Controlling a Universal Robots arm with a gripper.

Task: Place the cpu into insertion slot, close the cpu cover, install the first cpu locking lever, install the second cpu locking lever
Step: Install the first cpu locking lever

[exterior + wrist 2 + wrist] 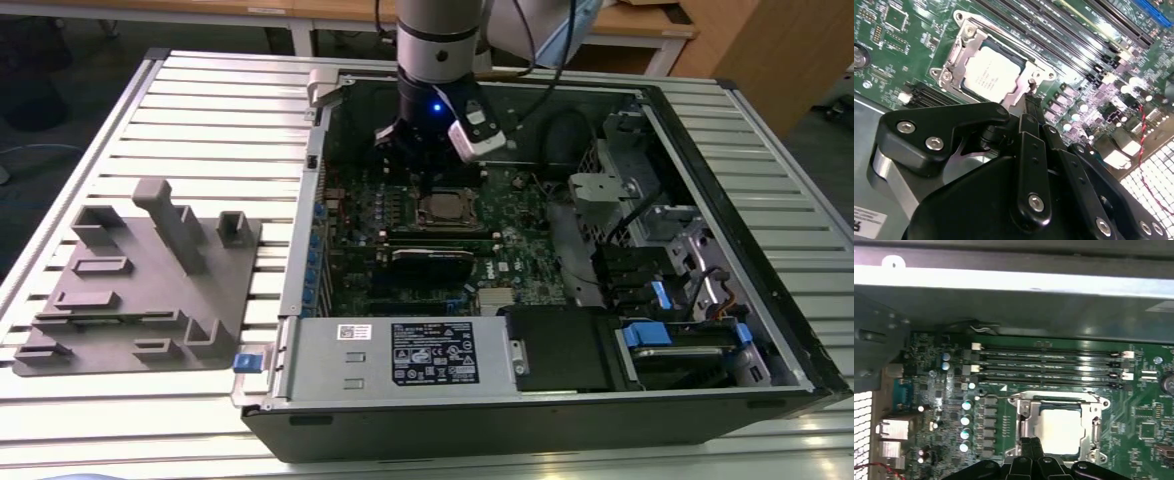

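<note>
Inside the open computer case (pixel 534 428), gripper (pixel 430 180) is down over the green motherboard (pixel 521 250), arm (pixel 438 40) coming in from 12 o'clock in the exterior view. Tips sit just at 10 o'clock of the insertion slot (pixel 420 200).

cpu (pixel 990 75) is seated in the slot, silver top facing up. cpu cover (pixel 1025 421) lies flat over it, chip showing through the window.

Both wrist views: gripper (pixel 1031 102) (pixel 1030 444) has its black fingers (pixel 1026 447) drawn together at the edge of the cover frame, right beside the chip. Nothing visible between them. No thin lever wire is pinched there; can't tell whether the levers are latched.

Long memory slots (pixel 1049 365) run parallel along one side of the socket, near but not touching.

Exterior view: black card (pixel 434 262) is at 6 o'clock of the socket, silver power supply (pixel 400 355) further on at 6. Grey fixture block (pixel 147 280) sits on the slatted table (pixel 200 110) at 9 o'clock, outside the case.
</note>
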